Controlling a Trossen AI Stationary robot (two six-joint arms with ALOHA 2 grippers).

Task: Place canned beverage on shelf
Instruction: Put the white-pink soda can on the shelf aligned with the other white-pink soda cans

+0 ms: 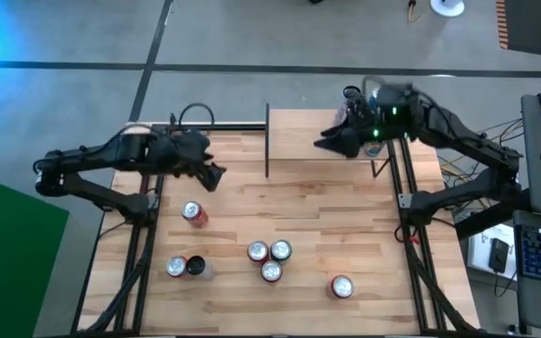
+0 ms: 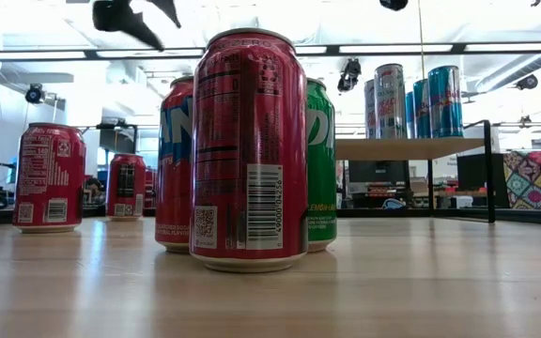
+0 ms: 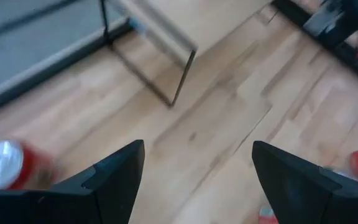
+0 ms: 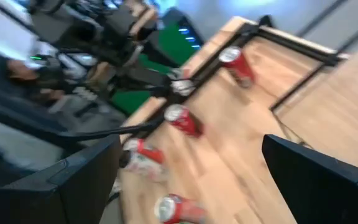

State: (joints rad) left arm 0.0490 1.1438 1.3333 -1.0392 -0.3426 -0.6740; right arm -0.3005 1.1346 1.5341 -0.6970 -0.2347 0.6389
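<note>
Several canned beverages stand upright on the tabletop: a red one (image 1: 193, 213), a pair at the near left (image 1: 176, 268), a cluster of three (image 1: 270, 258), and one at the near right (image 1: 342, 286). In the low view the cluster (image 2: 247, 150) fills the middle. The shelf (image 1: 294, 141) stands at the far side, and about five tall cans (image 2: 421, 99) rest on its board (image 2: 407, 148). My left gripper (image 1: 216, 176) hangs open above the table, left of the shelf. My right gripper (image 1: 325, 141) hangs open over the shelf. Both are empty.
Black frame rails (image 1: 407, 202) run along the table's left and right sides. The shelf's thin black upright (image 3: 179, 74) stands ahead of my left gripper. Bare wood (image 1: 346, 216) lies between the shelf and the cans near the front edge.
</note>
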